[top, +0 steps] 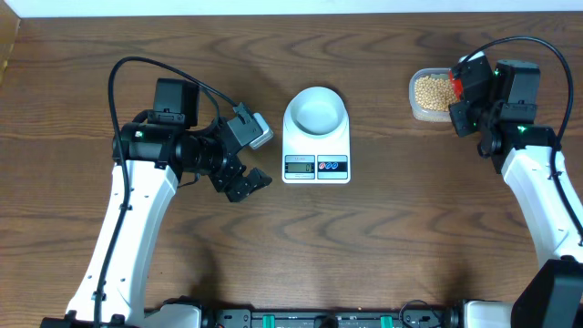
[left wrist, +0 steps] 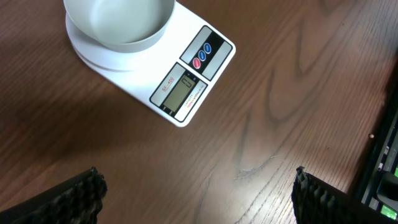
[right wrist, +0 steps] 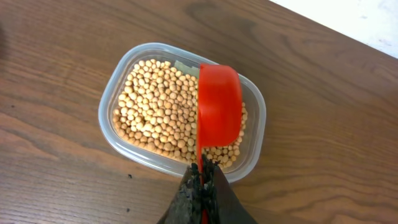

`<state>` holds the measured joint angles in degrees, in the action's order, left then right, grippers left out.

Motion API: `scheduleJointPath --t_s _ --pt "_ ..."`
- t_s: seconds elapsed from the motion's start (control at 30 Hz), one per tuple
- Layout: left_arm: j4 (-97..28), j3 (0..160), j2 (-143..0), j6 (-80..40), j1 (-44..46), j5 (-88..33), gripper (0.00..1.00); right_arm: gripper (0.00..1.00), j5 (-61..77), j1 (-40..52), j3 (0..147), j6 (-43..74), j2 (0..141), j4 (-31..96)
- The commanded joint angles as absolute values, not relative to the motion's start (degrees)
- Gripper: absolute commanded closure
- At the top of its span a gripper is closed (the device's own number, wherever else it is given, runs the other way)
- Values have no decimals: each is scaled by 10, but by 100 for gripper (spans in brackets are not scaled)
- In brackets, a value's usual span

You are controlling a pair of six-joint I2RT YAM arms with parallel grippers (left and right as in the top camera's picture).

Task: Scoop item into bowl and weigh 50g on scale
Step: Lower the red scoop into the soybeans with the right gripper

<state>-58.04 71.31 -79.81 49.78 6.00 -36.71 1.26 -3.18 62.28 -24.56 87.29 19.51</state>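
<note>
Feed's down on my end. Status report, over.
Left gripper open beside scale. Right gripper shut on red scoop, at beans in tub. Empty bowl on scale. Nothing between tub and bowl.

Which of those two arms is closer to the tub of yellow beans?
The right gripper: it holds a red scoop over the beans in the tub; the left gripper is far across the table, on the other side of the scale.

Upper middle of the left wrist view: the scale (left wrist: 134,74) has a display (left wrist: 182,92) showing what looks like a lone 0 (the red lettering beside it is too small to read).
</note>
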Motion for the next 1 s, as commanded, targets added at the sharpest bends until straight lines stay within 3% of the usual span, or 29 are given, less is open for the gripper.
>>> scheduleJointPath --t_s 0.0,0.4,0.7,0.97 --pt "-580 722 -790 505 57 -364 2 99 -2 -29 632 -255 887 197" --pt "-580 722 -790 505 57 -364 2 99 -18 -29 632 -256 936 193" --pt "-580 722 -790 505 57 -364 2 99 97 -30 632 -227 939 205" --pt "-580 722 -790 505 57 -364 2 99 126 -34 632 -123 941 204"
